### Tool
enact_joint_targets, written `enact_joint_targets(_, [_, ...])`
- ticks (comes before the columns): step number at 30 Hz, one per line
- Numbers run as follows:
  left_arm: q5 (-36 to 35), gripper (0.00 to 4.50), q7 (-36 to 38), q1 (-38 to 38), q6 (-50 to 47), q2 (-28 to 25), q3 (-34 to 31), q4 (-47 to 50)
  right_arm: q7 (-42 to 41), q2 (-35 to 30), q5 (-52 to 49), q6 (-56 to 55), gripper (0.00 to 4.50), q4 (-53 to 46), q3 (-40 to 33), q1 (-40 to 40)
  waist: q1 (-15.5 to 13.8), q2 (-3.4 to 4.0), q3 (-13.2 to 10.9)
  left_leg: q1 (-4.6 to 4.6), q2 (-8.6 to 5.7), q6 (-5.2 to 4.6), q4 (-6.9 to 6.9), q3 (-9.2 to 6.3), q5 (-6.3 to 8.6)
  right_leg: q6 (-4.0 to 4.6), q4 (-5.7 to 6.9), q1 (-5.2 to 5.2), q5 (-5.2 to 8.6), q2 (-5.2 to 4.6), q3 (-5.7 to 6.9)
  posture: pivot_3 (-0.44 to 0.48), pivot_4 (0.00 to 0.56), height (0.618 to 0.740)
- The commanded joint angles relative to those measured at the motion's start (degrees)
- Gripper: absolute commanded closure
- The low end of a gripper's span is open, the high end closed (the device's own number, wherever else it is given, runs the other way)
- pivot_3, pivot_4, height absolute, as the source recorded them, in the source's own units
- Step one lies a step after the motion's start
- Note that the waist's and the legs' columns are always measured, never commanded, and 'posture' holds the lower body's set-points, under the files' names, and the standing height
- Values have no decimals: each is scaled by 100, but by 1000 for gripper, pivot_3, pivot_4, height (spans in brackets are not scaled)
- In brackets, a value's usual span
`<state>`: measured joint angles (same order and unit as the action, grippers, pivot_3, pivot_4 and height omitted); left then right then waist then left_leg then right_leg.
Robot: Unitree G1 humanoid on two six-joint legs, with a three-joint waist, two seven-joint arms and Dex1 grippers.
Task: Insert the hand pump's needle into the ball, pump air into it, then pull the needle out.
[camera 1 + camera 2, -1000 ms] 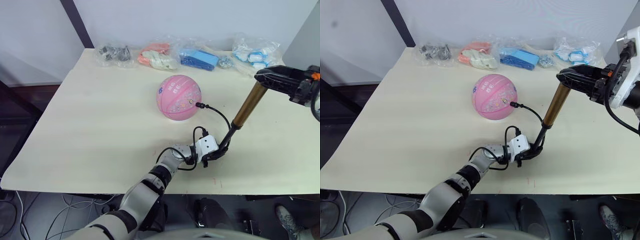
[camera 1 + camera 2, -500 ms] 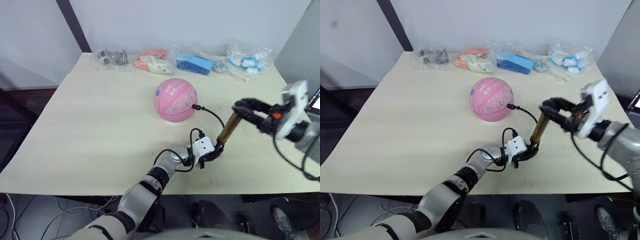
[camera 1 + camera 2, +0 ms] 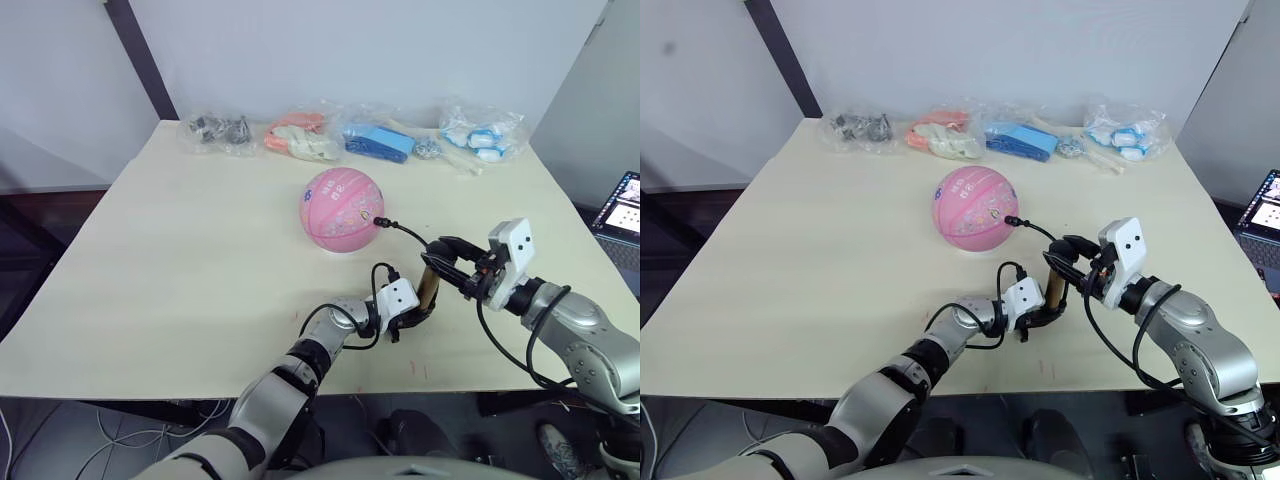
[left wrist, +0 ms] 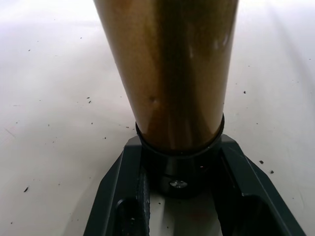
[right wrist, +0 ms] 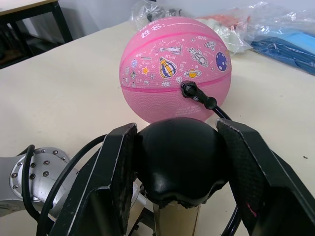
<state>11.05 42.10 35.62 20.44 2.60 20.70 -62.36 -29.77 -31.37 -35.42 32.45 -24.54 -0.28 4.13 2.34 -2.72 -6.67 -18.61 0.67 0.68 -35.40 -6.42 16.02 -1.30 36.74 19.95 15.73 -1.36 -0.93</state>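
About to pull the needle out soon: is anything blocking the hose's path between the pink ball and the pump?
Nothing visible does. The thin black hose arcs freely over bare table from the pink printed ball to the gold-bronze hand pump, held by both grippers; the plastic bags lie behind the ball.

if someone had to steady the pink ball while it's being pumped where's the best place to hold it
Probably across the ball at its widest part, coming from the side facing away from the needle. It is round and rests loose on the table, so a low or off-centre grip would let it roll. The needle side is taken up by the hose.
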Motion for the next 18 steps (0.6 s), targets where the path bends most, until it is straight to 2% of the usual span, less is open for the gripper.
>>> enact_joint_targets(1, [182, 3358, 74, -171, -217, -199, 73, -253, -70, -97, 297, 803, 2440, 898, 567, -486, -1, 1, 0, 0, 0, 0, 1, 1, 0, 1, 0, 0, 1, 0, 3, 0, 150, 740])
enact_joint_targets(9, [-34, 3358, 328, -131, -247, -221, -110, -67, -91, -112, 258, 838, 2440, 883, 400, -355, 4, 9, -10, -3, 0, 0, 9, -4, -1, -7, -1, 0, 3, 1, 12, 0, 150, 740])
enact_joint_targets(10, [-45, 2573, 345, -132, -249, -221, -118, -59, -92, -114, 252, 843, 2440, 877, 387, -351, 4, 12, -12, -3, 0, 0, 11, -5, -1, -9, -1, 1, 6, 1, 12, 0, 150, 740])
enact_joint_targets(12, [-78, 2073, 364, -136, -249, -207, -141, -50, -99, -122, 253, 840, 2440, 885, 365, -348, 0, 25, -16, -4, 0, 0, 13, -6, -1, -13, -1, 2, 10, 1, 14, 0, 150, 740])
enact_joint_targets(16, [-154, 532, 439, -164, -198, -180, -204, 15, -85, -136, 249, 837, 2440, 882, 318, -355, -7, 34, -21, -9, -11, 2, 14, -5, 0, -24, -4, 2, 16, -1, 16, 0, 150, 740])
enact_joint_targets(18, [-290, 147, 641, -198, -208, -188, -271, 171, -81, -151, 229, 857, 2440, 871, 277, -328, -6, 33, -23, -9, -17, 3, 13, -10, 0, -30, -4, 1, 17, -24, 9, 0, 150, 740])
